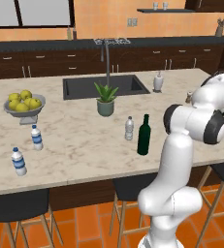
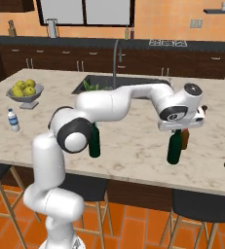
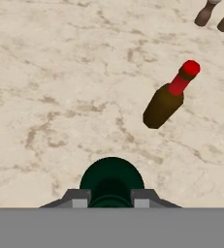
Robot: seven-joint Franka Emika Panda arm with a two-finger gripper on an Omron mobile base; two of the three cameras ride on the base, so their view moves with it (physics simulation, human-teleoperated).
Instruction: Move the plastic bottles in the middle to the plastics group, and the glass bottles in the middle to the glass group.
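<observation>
My gripper (image 2: 178, 130) is shut on the neck of a tall dark green wine bottle (image 2: 174, 150), which it holds upright at the counter's right side. From above, that bottle (image 3: 112, 181) sits between my fingers (image 3: 77, 198). Just beyond it, apart from it, stands the brown glass bottle with a red top (image 3: 168, 99) (image 2: 185, 138). A second green wine bottle (image 1: 143, 135) stands mid-counter beside the small greyish plastic bottle (image 1: 129, 128). Two blue-labelled water bottles (image 1: 36, 137) (image 1: 18, 162) stand at the left. I cannot tell whether the held bottle's base touches the counter.
Two small brown shakers (image 3: 203, 14) stand past the brown bottle. A bowl of lemons (image 1: 24, 104), a potted plant (image 1: 105, 99), the sink (image 1: 84, 87) and a soap dispenser (image 1: 158, 81) lie farther back. Stools stand under the counter's near edge.
</observation>
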